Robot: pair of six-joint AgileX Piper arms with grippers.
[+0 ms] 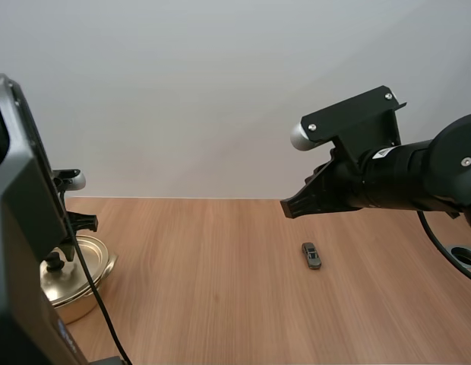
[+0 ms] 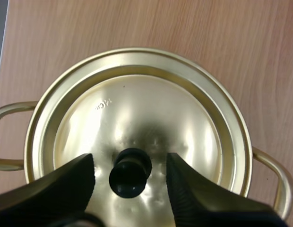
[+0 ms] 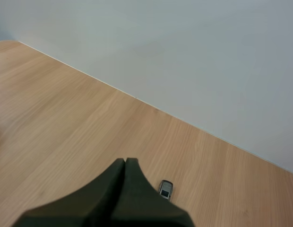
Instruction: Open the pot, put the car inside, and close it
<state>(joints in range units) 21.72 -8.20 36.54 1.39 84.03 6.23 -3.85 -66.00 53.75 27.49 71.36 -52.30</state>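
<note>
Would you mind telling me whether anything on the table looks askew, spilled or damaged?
Nothing stands out. The round golden metal lid sits level and centred on the golden two-handled pot, and the small grey toy car rests upright on the wooden table.

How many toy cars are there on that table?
1. The car lies on the table, well to the right of the pot. The lid is on, so the pot's inside is hidden.

Wooden table (image 1: 220, 296), gold pot (image 1: 72, 303), small car (image 1: 311, 255)
</note>
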